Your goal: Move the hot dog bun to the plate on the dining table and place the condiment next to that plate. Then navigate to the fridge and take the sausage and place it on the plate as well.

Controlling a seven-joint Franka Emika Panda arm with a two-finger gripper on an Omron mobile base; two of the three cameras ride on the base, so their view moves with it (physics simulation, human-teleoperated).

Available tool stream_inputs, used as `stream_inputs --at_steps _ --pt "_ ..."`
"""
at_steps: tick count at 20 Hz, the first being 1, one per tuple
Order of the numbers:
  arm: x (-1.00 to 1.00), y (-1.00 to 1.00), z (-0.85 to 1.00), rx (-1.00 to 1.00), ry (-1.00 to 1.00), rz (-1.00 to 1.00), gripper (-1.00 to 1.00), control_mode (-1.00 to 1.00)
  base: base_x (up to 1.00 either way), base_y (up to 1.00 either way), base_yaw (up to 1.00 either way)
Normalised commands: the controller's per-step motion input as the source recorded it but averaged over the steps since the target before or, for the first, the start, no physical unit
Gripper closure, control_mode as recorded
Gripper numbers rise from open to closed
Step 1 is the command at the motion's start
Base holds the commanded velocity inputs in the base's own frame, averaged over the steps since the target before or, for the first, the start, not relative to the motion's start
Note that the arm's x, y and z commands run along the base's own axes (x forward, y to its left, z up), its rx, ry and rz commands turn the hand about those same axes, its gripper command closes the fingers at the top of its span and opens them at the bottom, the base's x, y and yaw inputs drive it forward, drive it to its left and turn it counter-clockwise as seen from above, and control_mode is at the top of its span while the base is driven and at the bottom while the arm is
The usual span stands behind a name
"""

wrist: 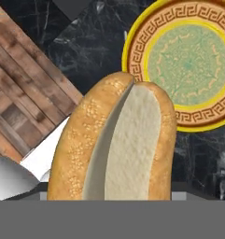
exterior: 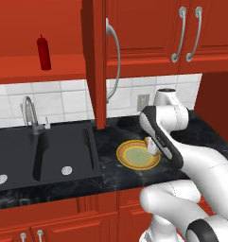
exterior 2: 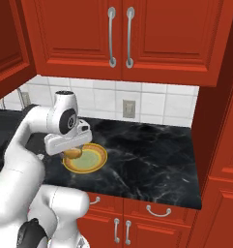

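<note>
The hot dog bun (wrist: 114, 144) is a tan split roll that hangs low over the black counter, beside a yellow-rimmed plate. My gripper (exterior 2: 72, 151) is shut on it, and its fingers are hidden behind the bread in the hand view. From the left base view the bun (exterior: 148, 142) peeks out under the hand (exterior: 152, 147), just above that plate's right edge. The condiment (exterior: 43, 53), a slim dark red bottle, stands upright on the open upper cabinet's shelf, far up and left of the hand. The dining table, its plate, fridge and sausage are out of view.
A yellow-rimmed plate with a greenish centre (exterior: 127, 160) (exterior 2: 101, 160) (wrist: 151, 28) lies on the black marble counter (exterior 2: 152, 160). A dark sink (exterior: 39, 151) with a faucet (exterior: 30, 113) lies to its left. An open red cabinet door (exterior: 99, 61) juts out above the counter.
</note>
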Motion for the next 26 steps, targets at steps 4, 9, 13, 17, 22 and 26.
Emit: stream_inputs --at_steps 4,9,13,17,22,26 --pt "-0.81 -0.08 1.0 0.0 0.0 0.0 1.0 -1.0 0.0 0.0 0.0" --pt "-0.61 0.0 1.0 0.0 0.0 0.0 1.0 -1.0 0.0 0.0 0.0" --pt "-0.51 -0.01 0.81 0.01 -0.02 0.0 1.0 -1.0 0.0 0.0 0.0" --pt "-0.3 -0.03 0.23 0.01 -0.03 0.0 1.0 1.0 -0.39 -0.03 0.0" --pt "0.0 0.0 0.0 0.0 0.0 0.0 1.0 1.0 -0.92 -0.07 0.03" --pt "0.0 0.0 0.0 0.0 0.0 0.0 1.0 1.0 -0.67 0.0 0.31"
